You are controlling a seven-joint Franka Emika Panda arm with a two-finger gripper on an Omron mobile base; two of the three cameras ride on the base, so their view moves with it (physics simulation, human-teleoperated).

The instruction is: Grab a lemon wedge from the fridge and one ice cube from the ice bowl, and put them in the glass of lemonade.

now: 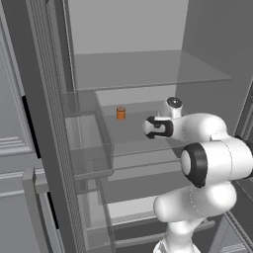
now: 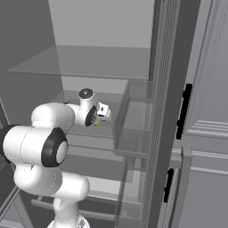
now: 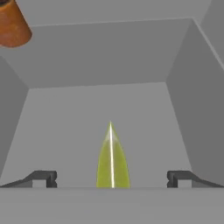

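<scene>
Gripper [image 3: 112, 180] spread wide, nothing held, and the lemon wedge [image 3: 112, 159] lies right between the two fingertips [image 3: 43, 178], thin pointed end aimed away toward the back wall. It looks light and a bit soft, likely slick on the rind, so a gentle squeeze across the thick middle seems safest, not the narrow tip. From the wedge outward: an orange can [image 3: 12, 24] stands well apart, further back on the same glass shelf [image 1: 143, 126]. The arm reaches level into the open fridge [image 1: 44, 123], wrist bent toward the wedge
</scene>
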